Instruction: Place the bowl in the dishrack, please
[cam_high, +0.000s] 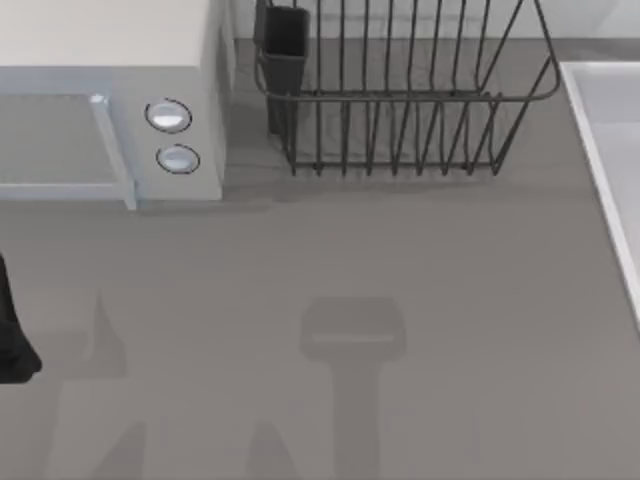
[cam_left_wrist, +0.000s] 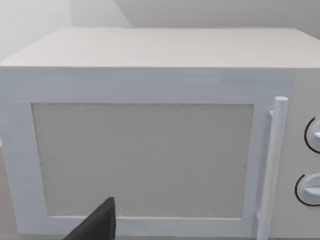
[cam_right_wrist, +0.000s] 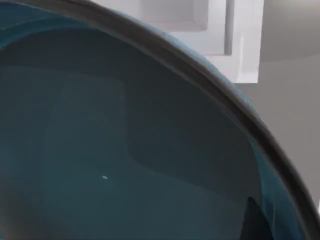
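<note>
Right up against the right wrist camera, the blue bowl (cam_right_wrist: 125, 150) is being seen; whether the right pincer is gripping it cannot be told. The dishrack (cam_high: 400, 100) is sitting at the bench's far side.

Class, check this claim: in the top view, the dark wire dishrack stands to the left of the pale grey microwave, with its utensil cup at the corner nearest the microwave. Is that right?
Not quite. The top view shows the dishrack to the right of the microwave, not the left. The rest holds: its utensil cup sits at the corner nearest the microwave.
</note>
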